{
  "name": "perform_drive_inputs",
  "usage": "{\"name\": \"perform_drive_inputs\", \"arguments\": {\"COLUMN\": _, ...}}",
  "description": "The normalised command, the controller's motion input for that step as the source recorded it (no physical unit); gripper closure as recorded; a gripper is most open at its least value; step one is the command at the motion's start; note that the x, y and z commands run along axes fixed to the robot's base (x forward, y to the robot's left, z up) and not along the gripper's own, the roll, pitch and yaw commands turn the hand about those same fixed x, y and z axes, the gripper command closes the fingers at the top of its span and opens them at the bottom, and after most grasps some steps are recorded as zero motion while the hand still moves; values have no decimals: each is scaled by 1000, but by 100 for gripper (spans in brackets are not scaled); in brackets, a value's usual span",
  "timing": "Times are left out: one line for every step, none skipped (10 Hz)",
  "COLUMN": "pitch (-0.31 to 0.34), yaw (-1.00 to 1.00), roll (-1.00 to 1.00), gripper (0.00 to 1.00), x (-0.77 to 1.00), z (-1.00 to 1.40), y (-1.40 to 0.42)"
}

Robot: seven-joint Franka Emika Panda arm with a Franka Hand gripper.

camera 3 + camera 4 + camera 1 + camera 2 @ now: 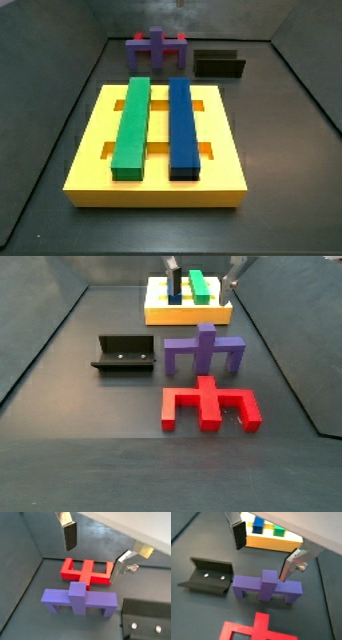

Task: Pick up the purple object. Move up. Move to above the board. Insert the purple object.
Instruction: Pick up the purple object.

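Dark grey floor; dark grey walls.

purple object, yellow board, silver gripper above purple object

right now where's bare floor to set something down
Free: the floor left of the red piece and left of the fixture. Crowded: the row of board, purple object and red piece, under the open hand.
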Motion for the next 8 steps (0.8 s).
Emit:
{"name": "perform_drive_inputs", "arguments": {"pitch": 57, "yaw": -937, "roll": -31, "gripper": 0, "x": 37, "z": -226, "y": 0}}
{"name": "perform_drive_inputs", "arguments": {"pitch": 49, "yaw": -883, "roll": -57, "gripper": 0, "x": 126, "z": -189, "y": 0}}
{"name": "perform_drive_inputs", "arguments": {"pitch": 66, "yaw": -860, "roll": -57, "gripper": 0, "x": 140, "z": -197, "y": 0}}
{"name": "perform_drive_inputs", "arguments": {"pitch": 90, "yaw": -680, "roll": -23, "gripper": 0, "x": 220, "z": -157, "y": 0}}
{"name": "perform_drive_inputs", "arguments": {"pitch": 80, "yaw": -686, "roll": -26, "gripper": 0, "x": 226, "z": -203, "y": 0}}
{"name": "perform_drive_inputs", "arguments": {"pitch": 90, "yaw": -751, "roll": -47, "gripper": 0, "x": 171, "z": -271, "y": 0}}
{"name": "perform_drive_inputs", "arguments": {"pitch": 120, "yaw": -811, "roll": -51, "gripper": 0, "x": 103, "z": -246, "y": 0}}
{"name": "perform_drive_inputs", "arguments": {"pitch": 93, "yaw": -837, "roll": -127, "gripper": 0, "x": 71, "z": -294, "y": -14}}
